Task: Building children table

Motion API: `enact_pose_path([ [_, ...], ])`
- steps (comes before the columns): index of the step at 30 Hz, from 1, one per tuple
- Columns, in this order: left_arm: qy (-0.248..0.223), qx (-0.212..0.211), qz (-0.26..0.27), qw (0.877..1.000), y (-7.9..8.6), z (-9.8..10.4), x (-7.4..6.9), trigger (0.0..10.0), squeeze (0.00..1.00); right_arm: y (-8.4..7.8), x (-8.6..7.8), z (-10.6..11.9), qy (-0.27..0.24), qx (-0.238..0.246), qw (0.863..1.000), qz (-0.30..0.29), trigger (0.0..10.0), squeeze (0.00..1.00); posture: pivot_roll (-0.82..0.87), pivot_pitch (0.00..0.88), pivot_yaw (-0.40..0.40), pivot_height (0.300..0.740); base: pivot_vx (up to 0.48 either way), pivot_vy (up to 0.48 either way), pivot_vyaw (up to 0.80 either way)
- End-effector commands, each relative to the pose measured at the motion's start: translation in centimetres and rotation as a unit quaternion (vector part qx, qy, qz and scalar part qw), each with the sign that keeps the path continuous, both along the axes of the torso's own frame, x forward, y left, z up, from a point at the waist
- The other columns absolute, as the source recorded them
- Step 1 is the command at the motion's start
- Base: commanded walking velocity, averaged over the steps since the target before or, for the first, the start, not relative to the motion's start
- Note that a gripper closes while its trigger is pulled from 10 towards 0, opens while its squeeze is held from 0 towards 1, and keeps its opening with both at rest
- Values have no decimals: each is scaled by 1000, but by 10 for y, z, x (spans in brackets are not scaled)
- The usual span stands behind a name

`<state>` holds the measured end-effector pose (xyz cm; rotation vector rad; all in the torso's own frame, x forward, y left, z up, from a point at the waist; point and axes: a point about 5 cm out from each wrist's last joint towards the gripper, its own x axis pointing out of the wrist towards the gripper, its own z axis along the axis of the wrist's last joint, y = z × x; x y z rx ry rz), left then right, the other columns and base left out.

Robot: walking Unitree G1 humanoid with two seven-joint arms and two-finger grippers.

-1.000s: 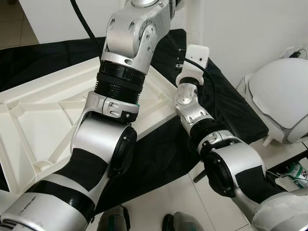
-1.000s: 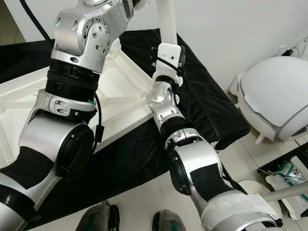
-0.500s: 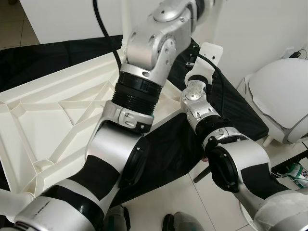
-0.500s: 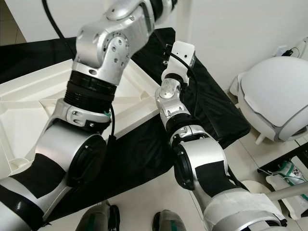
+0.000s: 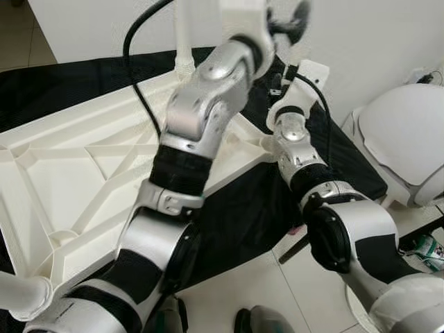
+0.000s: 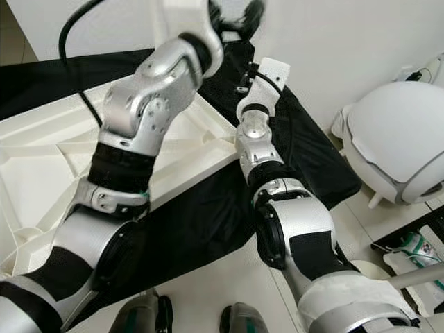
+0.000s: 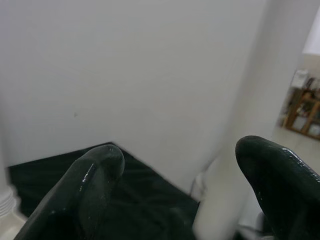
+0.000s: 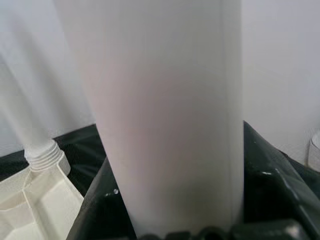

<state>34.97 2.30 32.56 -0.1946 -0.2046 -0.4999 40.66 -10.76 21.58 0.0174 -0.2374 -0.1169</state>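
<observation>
White wall and pale tiled floor (image 5: 229, 291) frame the scene; a black cloth (image 5: 243, 208) is spread on a raised table under the work.

Left eye view: the white plastic table top (image 5: 76, 187) lies upside down on the cloth, ribbed underside showing. One white table leg (image 5: 183, 35) stands upright at its far corner. Another leg end (image 5: 24, 295) shows at the near left corner. My left arm (image 5: 187, 152) reaches up and forward over the table top; my left gripper (image 5: 288, 17) is raised near the top edge, blurred. My right arm (image 5: 305, 173) extends past the table top's right corner. A white domed object (image 5: 406, 149) sits on the floor to the right.

Right eye view: same layout; my right wrist (image 6: 260, 83) points up toward the wall, over the cloth, beside the table top corner.

Left wrist view: my left jaws stand wide apart, holding nothing; a black finger (image 7: 92, 185) shows on each side. A white upright leg (image 7: 240, 150) passes between them, nearer one finger; contact cannot be told.

Right wrist view: a white leg (image 8: 165, 115) stands close against my right gripper (image 8: 175, 232); whether the jaws are closed on it I cannot tell. The threaded base of the far leg (image 8: 42, 152) meets the table top corner.
</observation>
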Motion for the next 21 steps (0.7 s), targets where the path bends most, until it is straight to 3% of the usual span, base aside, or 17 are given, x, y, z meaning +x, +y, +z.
enact_pose_path([
  [1, -4, 8, -2, 1000, 13, 2, 2, 10000, 0, -6, 0, 1, -9, 8, 1000, 5, 10000, 0, -1, 0, -29, 740, 0, 0, 0],
  [3, 6, 25, 16, 1000, 27, -11, 7, 10000, 0, -12, -2, -4, -5, 8, 1000, 26, 10000, 0, -4, 0, -30, 740, 0, 0, 0],
  [8, 25, 57, 37, 997, 37, -35, 8, 10000, 0, -17, -7, -14, -2, -24, 998, 59, 10000, 0, -12, 0, -29, 740, 0, 0, 0],
  [13, 26, 75, 45, 996, 40, -43, 8, 10000, 0, -19, -9, -18, -2, -33, 997, 70, 10000, 0, -13, 0, -25, 740, 0, 0, 0],
  [15, 20, 110, 51, 992, 42, -56, 6, 10000, 0, -18, -12, -19, -10, -35, 995, 92, 10000, 0, -18, 0, -15, 740, 0, 0, 0],
  [19, 15, 135, 47, 990, 41, -65, 3, 10000, 0, -18, -15, -18, -16, -36, 994, 106, 10000, 0, -17, 3, -11, 740, 0, 0, 0],
  [21, 8, 165, 28, 986, 39, -80, -4, 10000, 0, -19, -18, -22, -16, -41, 993, 113, 10000, 0, -12, 11, -6, 740, 0, 0, 0],
])
